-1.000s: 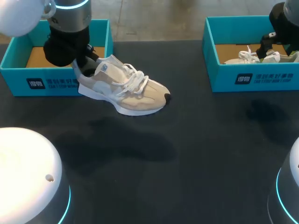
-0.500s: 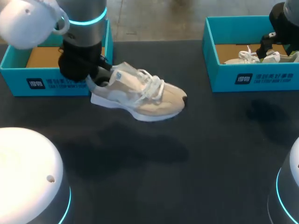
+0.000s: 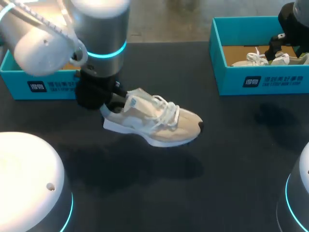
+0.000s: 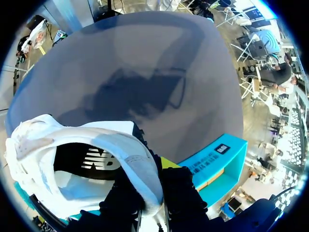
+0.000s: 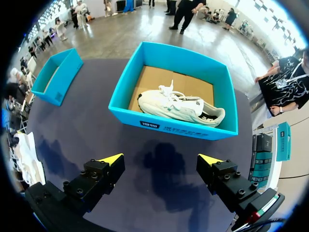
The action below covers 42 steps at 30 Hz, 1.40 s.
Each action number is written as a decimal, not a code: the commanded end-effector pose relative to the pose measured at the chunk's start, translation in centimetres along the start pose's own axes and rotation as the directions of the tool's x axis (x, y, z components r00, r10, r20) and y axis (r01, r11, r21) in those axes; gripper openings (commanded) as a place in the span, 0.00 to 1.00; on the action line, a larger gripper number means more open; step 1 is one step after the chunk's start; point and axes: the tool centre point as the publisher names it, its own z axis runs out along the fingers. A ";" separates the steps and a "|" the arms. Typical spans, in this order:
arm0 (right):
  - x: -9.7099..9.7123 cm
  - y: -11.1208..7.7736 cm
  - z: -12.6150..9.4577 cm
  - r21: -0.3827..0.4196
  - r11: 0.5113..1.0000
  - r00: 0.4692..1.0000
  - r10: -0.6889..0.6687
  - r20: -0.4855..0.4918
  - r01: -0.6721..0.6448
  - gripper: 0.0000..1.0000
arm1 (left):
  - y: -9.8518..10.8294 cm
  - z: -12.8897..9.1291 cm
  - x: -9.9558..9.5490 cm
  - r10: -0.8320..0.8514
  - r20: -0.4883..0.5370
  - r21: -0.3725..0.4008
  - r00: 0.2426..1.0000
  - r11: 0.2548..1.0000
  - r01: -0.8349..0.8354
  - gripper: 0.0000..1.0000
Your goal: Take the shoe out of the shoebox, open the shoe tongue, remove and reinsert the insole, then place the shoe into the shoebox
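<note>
- The left jaws are clamped on the heel collar of the beige shoe (image 3: 154, 123), one finger inside the opening and one outside. That hold likely leaves the tongue and laces free for the next step.
- The shoe sits just left of centre in the head view, toe toward the right. It is out of the left shoebox (image 3: 48, 84) at upper left and over bare table (image 3: 203, 193). The sole is clear of the table.
- The open middle of the table seems chosen so that both arms can reach the shoe.
- The left arm (image 3: 99, 43) hides part of that shoebox.
- The right jaws stand wide apart, holding nothing. In their wrist view they hang above the table, with the right shoebox (image 5: 174, 123) ahead of them.
- A white shoe (image 5: 181, 108) sits upright in that box, untouched.
- The right arm (image 3: 294, 24) waits at the upper right corner, probably parked clear until the tongue needs opening.
</note>
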 end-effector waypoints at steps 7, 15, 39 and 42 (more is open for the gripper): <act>-0.1 0.0 0.1 -0.001 1.000 1.000 -0.001 -0.002 0.001 1.00 | -1.2 4.1 -2.8 -0.032 -0.025 -0.019 0.999 0.999 0.031 0.00; -0.1 0.0 0.1 -0.001 1.000 1.000 -0.001 -0.002 0.001 1.00 | -1.5 7.2 -4.4 -0.027 -0.042 0.029 0.999 0.999 0.029 0.00; -0.1 0.0 0.1 -0.001 1.000 1.000 -0.001 -0.002 0.001 1.00 | -1.9 12.9 -6.3 -0.043 -0.112 0.116 0.993 0.992 0.056 0.00; -0.1 0.0 0.1 -0.001 1.000 1.000 -0.001 -0.002 0.001 1.00 | -2.1 13.3 -6.4 -0.040 -0.117 0.125 0.992 0.991 0.055 0.00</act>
